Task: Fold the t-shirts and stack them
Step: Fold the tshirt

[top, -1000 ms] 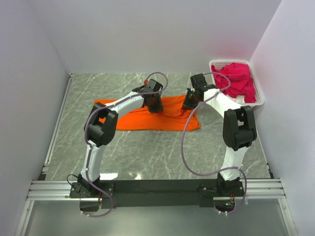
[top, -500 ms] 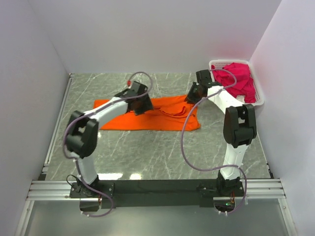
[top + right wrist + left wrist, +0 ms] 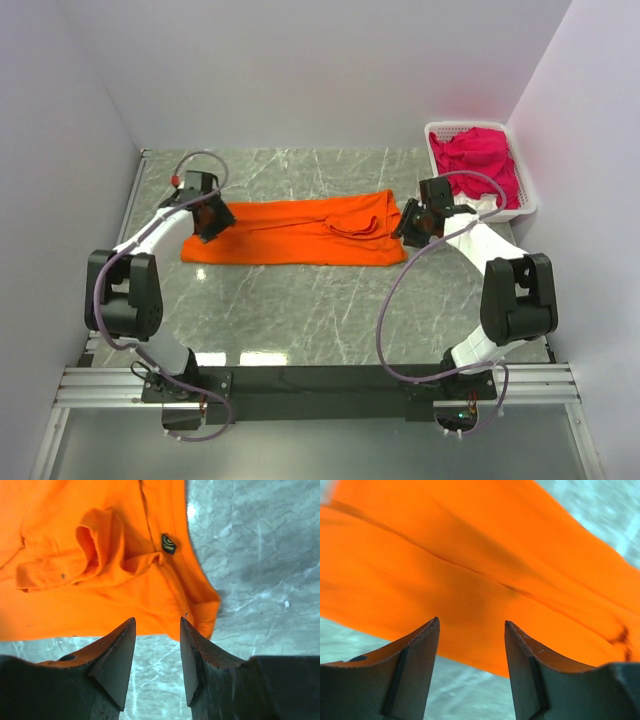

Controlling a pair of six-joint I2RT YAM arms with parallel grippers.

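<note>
An orange t-shirt [image 3: 290, 232] lies folded lengthwise as a long flat band across the middle of the marble table. At its left end is my left gripper [image 3: 214, 222], open just above the cloth. In the left wrist view the orange t-shirt [image 3: 470, 565] fills the frame beyond my open left gripper [image 3: 471, 623], which holds nothing. My right gripper [image 3: 411, 226] is at the shirt's right end, also open. In the right wrist view my right gripper [image 3: 157, 621] hangs empty over the edge of the orange t-shirt [image 3: 100, 555], whose collar is bunched. Magenta-pink t-shirts [image 3: 478, 160] are piled in the basket.
A white slotted basket [image 3: 465, 125] stands at the back right corner against the right wall. White walls close the table at the back and on both sides. A metal rail [image 3: 120, 240] runs along the table's left edge.
Both arms have swung outward, the left to the shirt's left end and the right to its right end. Both grippers have opened and let go of the cloth, which now lies stretched longer.
</note>
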